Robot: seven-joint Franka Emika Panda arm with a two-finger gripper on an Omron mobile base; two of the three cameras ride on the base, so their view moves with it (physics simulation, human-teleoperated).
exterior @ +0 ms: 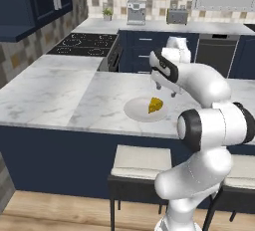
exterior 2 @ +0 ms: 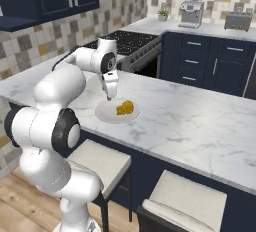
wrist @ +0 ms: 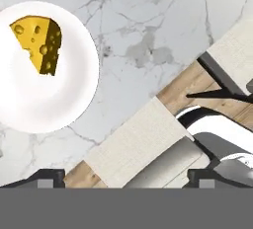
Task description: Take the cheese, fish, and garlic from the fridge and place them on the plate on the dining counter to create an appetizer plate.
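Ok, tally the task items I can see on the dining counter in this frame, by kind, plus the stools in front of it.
cheese: 1, lying on the plate
plate: 1, on the dining counter
fish: 0
garlic: 0
stools: 2, cream-cushioned, in front of the counter
Total: 4 things

Yellow-orange holed cheese (wrist: 39, 43), pale white plate (wrist: 44, 104), grey-veined white dining counter (wrist: 148, 40).

Home kitchen: stove (exterior: 84, 44), coffee machine (exterior: 135, 11), marble dining counter (exterior: 55, 93).
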